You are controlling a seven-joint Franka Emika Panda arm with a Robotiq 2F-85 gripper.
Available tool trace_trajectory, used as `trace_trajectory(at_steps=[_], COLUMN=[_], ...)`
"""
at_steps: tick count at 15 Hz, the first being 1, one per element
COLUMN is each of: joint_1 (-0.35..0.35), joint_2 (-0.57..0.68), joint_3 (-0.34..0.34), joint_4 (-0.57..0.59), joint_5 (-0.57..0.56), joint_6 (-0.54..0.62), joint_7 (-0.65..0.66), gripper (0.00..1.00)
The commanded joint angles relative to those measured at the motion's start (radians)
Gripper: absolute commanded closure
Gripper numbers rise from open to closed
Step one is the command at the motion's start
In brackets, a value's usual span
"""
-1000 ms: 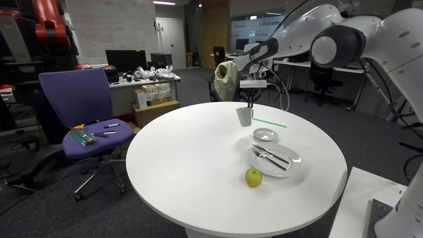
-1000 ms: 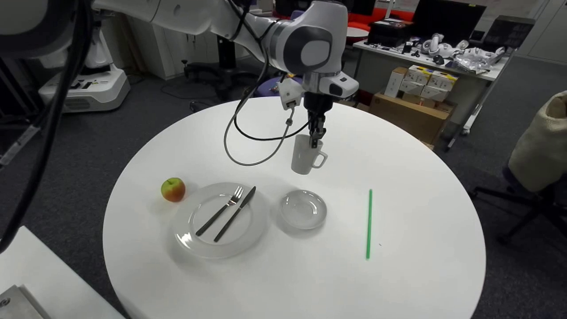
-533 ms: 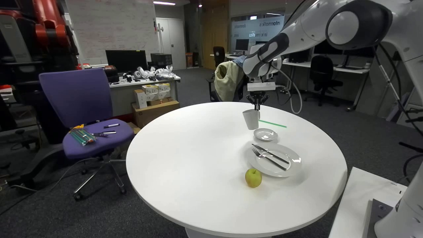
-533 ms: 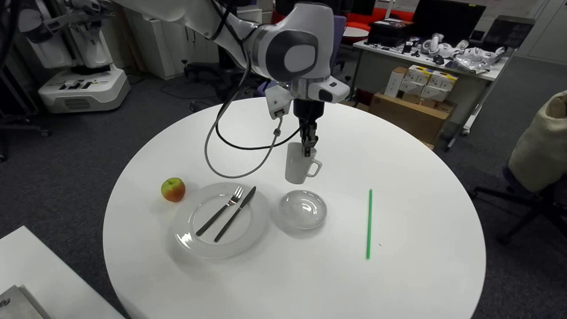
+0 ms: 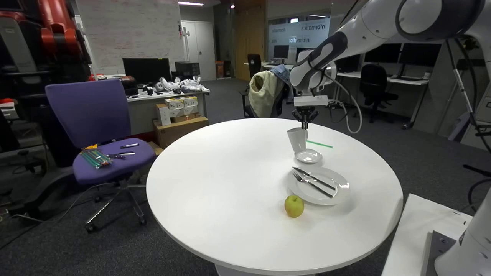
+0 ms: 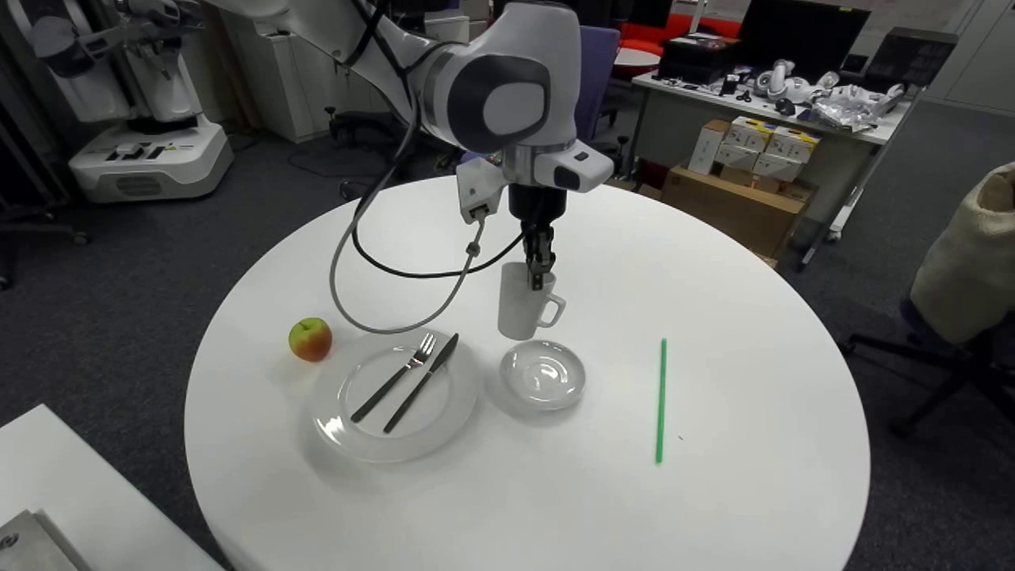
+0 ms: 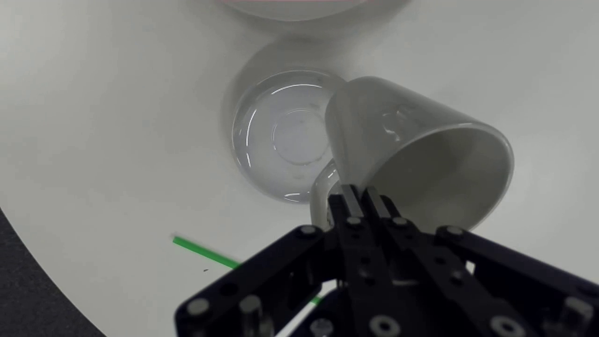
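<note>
A white mug (image 7: pixel 369 117) hangs tilted from my gripper (image 7: pixel 361 191), which is shut on its wall beside the handle, one finger inside the cup. In both exterior views the mug (image 5: pixel 296 140) (image 6: pixel 519 305) is held below the gripper (image 5: pixel 304 126) (image 6: pixel 538 281), its handle turned to the side. Close by its base lies a small white saucer (image 7: pixel 299 138) (image 6: pixel 543 379). The mug's lower end overlaps the saucer's rim in the wrist view; the exact height between them cannot be told.
On the round white table (image 6: pixel 753 381) lie a green stick (image 6: pixel 660 400), a large plate (image 6: pixel 337 396) bearing a fork (image 6: pixel 392 385) and a knife (image 6: pixel 420 385), and a yellow-red apple (image 6: pixel 310 339). A looping cable (image 6: pixel 337 293) hangs beside the wrist.
The gripper has carried the mug across the table to the small saucer, and it is still at about the same height. The grip on it is unchanged; the dishes, apple and stick have stayed put.
</note>
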Motion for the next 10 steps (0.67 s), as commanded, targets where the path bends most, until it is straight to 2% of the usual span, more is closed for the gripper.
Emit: trace_trajectory(at_steps=[1, 10], joint_1=[0.001, -0.007], joint_2=[-0.098, -0.101], joint_3=[0.0, -0.005], joint_4=[-0.102, -0.157], joint_5=[-0.015, 0.01], joint_6=[0.077, 0.215], joint_7=[0.006, 0.038], gripper=[0.99, 0.99])
